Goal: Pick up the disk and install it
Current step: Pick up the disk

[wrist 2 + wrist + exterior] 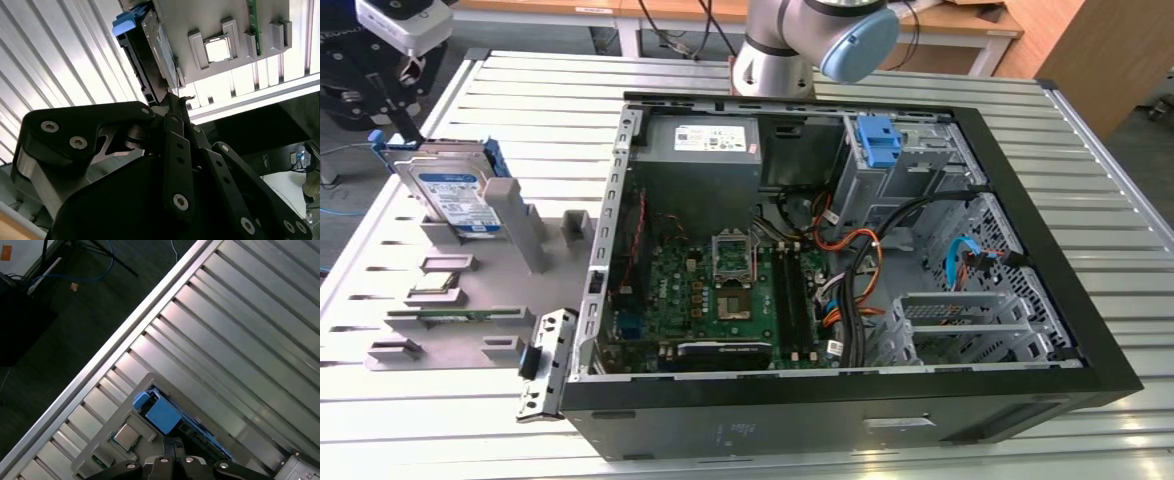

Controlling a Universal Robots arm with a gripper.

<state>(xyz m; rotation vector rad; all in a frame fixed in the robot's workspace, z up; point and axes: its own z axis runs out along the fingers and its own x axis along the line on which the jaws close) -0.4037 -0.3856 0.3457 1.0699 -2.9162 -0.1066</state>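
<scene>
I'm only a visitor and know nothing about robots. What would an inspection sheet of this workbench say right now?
Surface: slatted metal table carrying an open computer case and a grey holder tray.
Job's things: disk stands on edge in the tray, not yet in the case.
Clutter: processor chip and memory stick sit in other slots of the tray.
Grippers: gripper hangs right over the disk's top end; contact cannot be judged.
Cables: orange, black and blue case cables inside the case; a floor cable, blue, beside the table.
Surroundings: wooden benches behind the table, dark floor below.
</scene>
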